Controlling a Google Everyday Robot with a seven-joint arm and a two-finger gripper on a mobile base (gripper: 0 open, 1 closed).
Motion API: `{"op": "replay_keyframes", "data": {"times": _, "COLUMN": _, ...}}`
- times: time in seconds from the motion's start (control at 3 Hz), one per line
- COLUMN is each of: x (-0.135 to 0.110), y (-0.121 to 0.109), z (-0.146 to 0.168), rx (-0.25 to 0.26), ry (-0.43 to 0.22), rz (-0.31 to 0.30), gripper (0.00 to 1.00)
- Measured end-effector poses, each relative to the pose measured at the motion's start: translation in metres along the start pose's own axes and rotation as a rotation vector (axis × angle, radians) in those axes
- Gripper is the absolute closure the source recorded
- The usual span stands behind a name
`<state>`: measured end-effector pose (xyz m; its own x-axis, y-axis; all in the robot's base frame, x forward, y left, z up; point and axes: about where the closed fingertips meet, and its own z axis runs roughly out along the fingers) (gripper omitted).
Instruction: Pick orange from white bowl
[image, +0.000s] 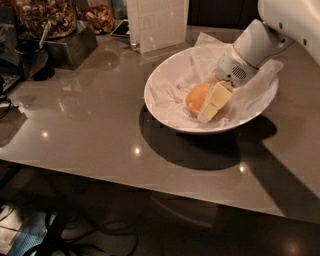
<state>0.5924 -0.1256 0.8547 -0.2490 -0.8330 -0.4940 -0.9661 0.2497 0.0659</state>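
Note:
The orange (196, 97) lies in the white bowl (165, 112) on crumpled white paper (175, 80), right of the table's middle. My gripper (210, 105) reaches down into the bowl from the upper right. It sits right against the orange's right side and covers part of it. The orange rests on the paper and is not lifted. The white arm and wrist (247, 55) hide the bowl's far right part.
A white card stand (157, 22) stands just behind the bowl. A dark box (72, 47) with a bowl of snacks (45, 15) and a dark cup (32, 60) are at the back left. The table's front edge (150, 185) runs across below the bowl.

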Motion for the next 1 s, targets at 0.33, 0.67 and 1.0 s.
{"op": "replay_keyframes", "data": {"times": 0.33, "x": 0.0054, "y": -0.0015, "z": 0.0052, "rx": -0.011, "ry": 0.004, "rz": 0.016, "gripper": 0.29}}
{"op": "replay_keyframes", "data": {"times": 0.67, "x": 0.0079, "y": -0.0022, "z": 0.0073, "rx": -0.014, "ry": 0.005, "rz": 0.024, "gripper": 0.52}}
{"op": "replay_keyframes", "data": {"times": 1.0, "x": 0.0080, "y": -0.0007, "z": 0.0035, "rx": -0.003, "ry": -0.007, "rz": 0.027, "gripper": 0.75}}
